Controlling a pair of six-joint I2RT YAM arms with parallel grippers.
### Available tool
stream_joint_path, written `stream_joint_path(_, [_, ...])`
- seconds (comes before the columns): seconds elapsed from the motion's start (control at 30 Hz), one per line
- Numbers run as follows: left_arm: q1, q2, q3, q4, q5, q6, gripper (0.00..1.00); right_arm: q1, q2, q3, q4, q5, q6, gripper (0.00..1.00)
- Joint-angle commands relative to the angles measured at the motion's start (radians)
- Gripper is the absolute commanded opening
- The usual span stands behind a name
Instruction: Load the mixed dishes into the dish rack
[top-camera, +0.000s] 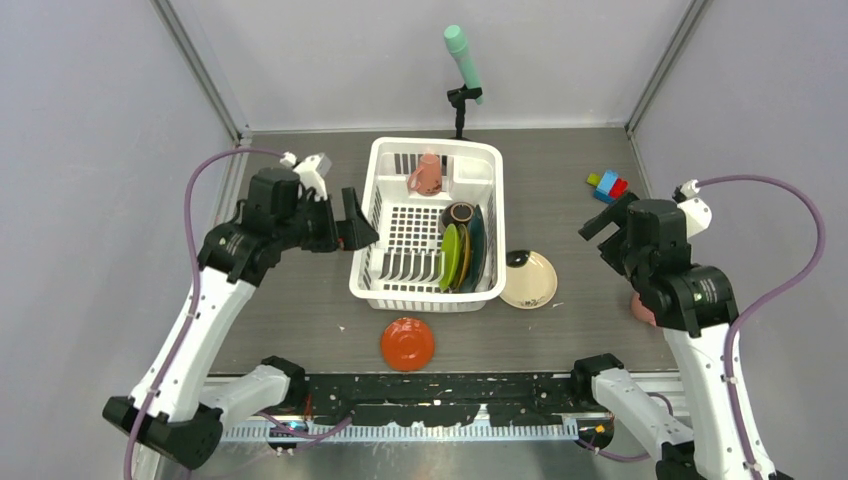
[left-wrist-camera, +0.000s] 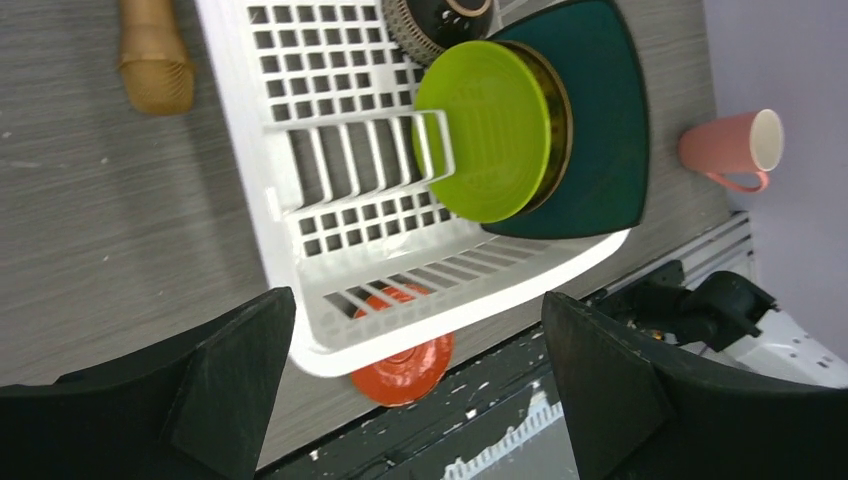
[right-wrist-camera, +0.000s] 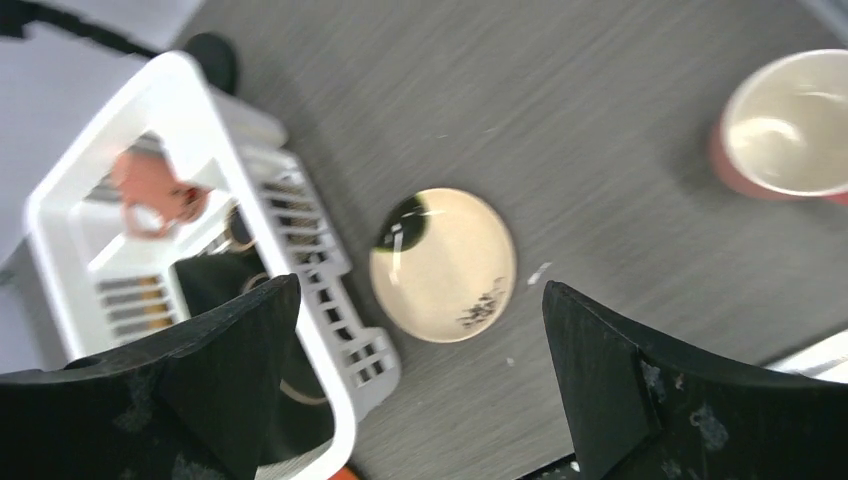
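Okay, your left fingers (left-wrist-camera: 225, 385) were spread wide with nothing pinched, up beside the left wall of the dish rack (top-camera: 425, 303), its near corner showing between them. Your right fingers (right-wrist-camera: 620, 390) were spread wide too, empty, up over the desk (top-camera: 300, 300) to the right of the rack.

Inside the rack:
- The yellow-green plate (left-wrist-camera: 490, 130) stood on edge.
- The dark teal plate (left-wrist-camera: 600, 120) stood on edge with a brownish-yellow plate between them.
- The small brown bowl (top-camera: 459, 213) sat just beyond them.
- One pink mug (top-camera: 428, 175) was at the far end.

Out on the desk:
- The cream plate (top-camera: 528, 279) lay flat just beside the rack's right wall.
- The red-orange dish (top-camera: 407, 343) lay in front of the near wall.
- The second pink mug (right-wrist-camera: 790, 125) sat by your right arm, well apart from the rack.
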Motion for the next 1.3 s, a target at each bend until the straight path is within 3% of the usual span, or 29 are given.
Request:
stream_joint_path(0.0, [0.002,-0.105,-0.094,-0.064,-0.127,0.024,0.98,-0.006,0.146,0.113,-0.273,0.324,0.106,0.98])
stream_joint_path(0.1, [0.002,-0.147,-0.132,-0.074,-0.163,0.023,0.99,-0.050,0.245,0.156,-0.369,0.384,0.176,0.98])
stream_joint_path(0.2, [0.002,-0.173,-0.154,-0.086,-0.153,0.040,1.00,-0.149,0.273,0.171,-0.394,0.338,0.167,0.98])
stream_joint_path(0.3, [0.002,-0.209,-0.179,-0.101,-0.155,0.061,0.99,-0.307,0.283,0.154,-0.393,0.276,0.139,0.97])
stream_joint_path(0.53, [0.002,-0.304,-0.228,-0.110,-0.157,0.080,0.98,-0.524,0.270,0.046,-0.281,0.164,0.036,0.94])
stream_joint_path(0.77, [0.002,-0.368,-0.285,-0.095,-0.105,0.086,0.97,-0.561,0.382,0.032,-0.196,0.108,0.044,0.86])
stream_joint_path(0.9, [0.002,-0.424,-0.341,-0.036,-0.044,0.106,0.96,-0.597,0.422,-0.011,-0.088,0.045,0.004,0.73])
stream_joint_path(1.1, [0.002,-0.474,-0.362,0.011,-0.019,0.125,0.96,-0.636,0.499,-0.040,0.011,0.022,-0.009,0.72])
stream_joint_path(1.27, [0.002,-0.503,-0.373,0.041,-0.006,0.124,0.96,-0.641,0.570,-0.084,0.066,0.107,0.013,0.71])
